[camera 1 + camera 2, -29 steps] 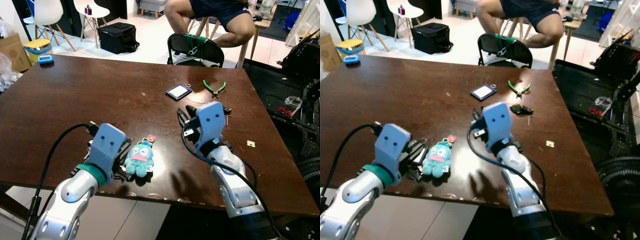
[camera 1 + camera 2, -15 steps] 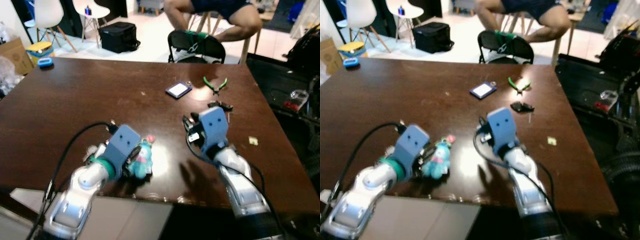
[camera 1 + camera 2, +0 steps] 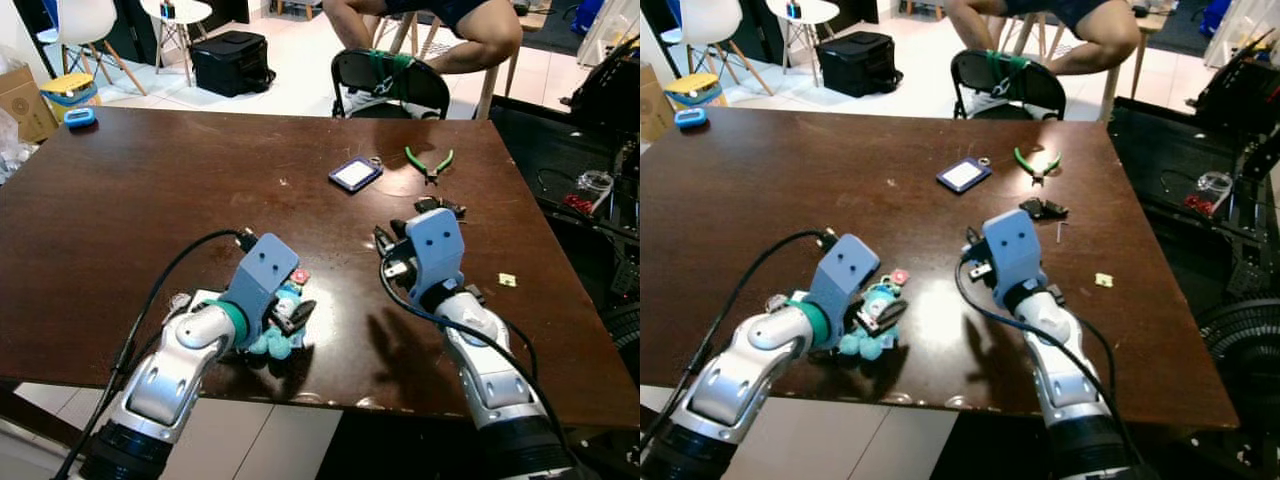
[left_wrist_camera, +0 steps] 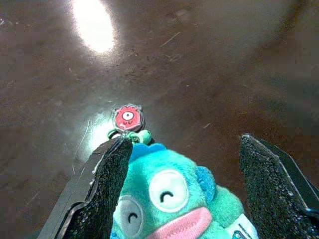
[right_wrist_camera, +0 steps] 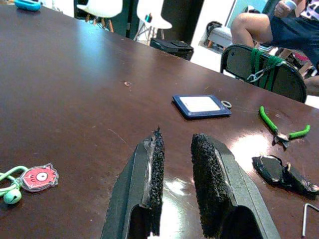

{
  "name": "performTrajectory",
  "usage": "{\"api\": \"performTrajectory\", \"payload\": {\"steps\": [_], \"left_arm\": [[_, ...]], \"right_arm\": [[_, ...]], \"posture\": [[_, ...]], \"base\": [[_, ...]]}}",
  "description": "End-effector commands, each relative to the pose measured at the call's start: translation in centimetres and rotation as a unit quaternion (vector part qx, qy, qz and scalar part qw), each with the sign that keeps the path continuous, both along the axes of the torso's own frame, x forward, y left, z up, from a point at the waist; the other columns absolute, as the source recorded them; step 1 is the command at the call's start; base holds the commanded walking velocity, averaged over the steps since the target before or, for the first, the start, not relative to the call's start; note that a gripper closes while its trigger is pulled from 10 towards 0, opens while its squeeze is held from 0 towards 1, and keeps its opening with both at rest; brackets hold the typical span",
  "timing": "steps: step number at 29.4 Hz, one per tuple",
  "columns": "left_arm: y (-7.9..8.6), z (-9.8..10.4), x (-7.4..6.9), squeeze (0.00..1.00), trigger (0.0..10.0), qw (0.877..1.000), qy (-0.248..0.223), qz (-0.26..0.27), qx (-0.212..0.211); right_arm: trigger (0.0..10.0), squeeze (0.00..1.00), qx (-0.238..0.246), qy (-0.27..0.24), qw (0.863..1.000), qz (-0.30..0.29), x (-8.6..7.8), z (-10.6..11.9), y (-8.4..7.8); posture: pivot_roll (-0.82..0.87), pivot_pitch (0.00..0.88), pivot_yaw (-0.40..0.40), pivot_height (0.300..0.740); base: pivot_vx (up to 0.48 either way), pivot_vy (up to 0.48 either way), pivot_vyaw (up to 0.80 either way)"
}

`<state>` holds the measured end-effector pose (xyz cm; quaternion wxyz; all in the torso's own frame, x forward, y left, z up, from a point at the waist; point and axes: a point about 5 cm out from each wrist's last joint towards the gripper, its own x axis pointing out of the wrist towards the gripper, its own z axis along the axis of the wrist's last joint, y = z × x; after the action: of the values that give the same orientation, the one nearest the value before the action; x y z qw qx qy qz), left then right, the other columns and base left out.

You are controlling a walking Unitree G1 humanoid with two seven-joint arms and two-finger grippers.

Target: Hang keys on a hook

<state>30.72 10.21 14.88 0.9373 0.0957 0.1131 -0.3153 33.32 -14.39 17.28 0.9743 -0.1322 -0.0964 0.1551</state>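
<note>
Keychain plush point(image 4: 177, 199) on table point(image 3: 130, 200), between your left tool's fingers.
Your left tool point(image 4: 179, 194) sits spread around the teal plush near the table's front edge, pads point(image 4: 107, 189) on either side; red charm point(image 4: 127, 116) lies just beyond it. Your right tool point(image 5: 177, 179) hovers nearby over bare wood, fingers narrowly parted, gripping nothing. Card holder point(image 3: 356, 175), green pliers point(image 3: 428, 165) and black fob point(image 3: 437, 207) lie farther back.

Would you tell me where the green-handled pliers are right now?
The green-handled pliers lie at the table's far right, just right of the blue card holder and beyond the right gripper.
</note>
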Motion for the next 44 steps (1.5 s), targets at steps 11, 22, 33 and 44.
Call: {"api": "performTrajectory", "payload": {"steps": [11,22,33,44], "left_arm": [[4.7,-1.6,-3.8,0.0,10.0,0.983,0.12,0.095,-0.1],[5.5,-0.8,-3.9,0.0,10.0,0.983,0.095,0.136,-0.076],[5.4,-0.4,-1.7,0.0,10.0,0.979,0.076,0.177,-0.072],[4.6,0.3,-2.9,0.0,10.0,0.99,0.044,0.114,-0.071]], "right_arm": [[10.0,0.0,0.023,-0.009,1.0,0.019,-0.2,0.3,0.5],[10.0,0.0,0.025,-0.008,1.0,0.017,-0.3,0.2,0.4],[10.0,0.0,0.025,-0.009,0.999,0.019,-0.2,0.3,0.5],[10.0,0.0,-0.019,0.004,0.996,0.087,-1.4,-0.1,1.2]], "posture": [[-0.08,0.068,0.116,0.74],[-0.08,0.069,0.112,0.74],[-0.09,0.066,0.117,0.74],[-0.09,0.072,0.12,0.74]], "base": [[0.0,0.0,0.0],[0.0,0.0,0.0],[0.0,0.0,0.0],[0.0,0.0,0.0]]}}
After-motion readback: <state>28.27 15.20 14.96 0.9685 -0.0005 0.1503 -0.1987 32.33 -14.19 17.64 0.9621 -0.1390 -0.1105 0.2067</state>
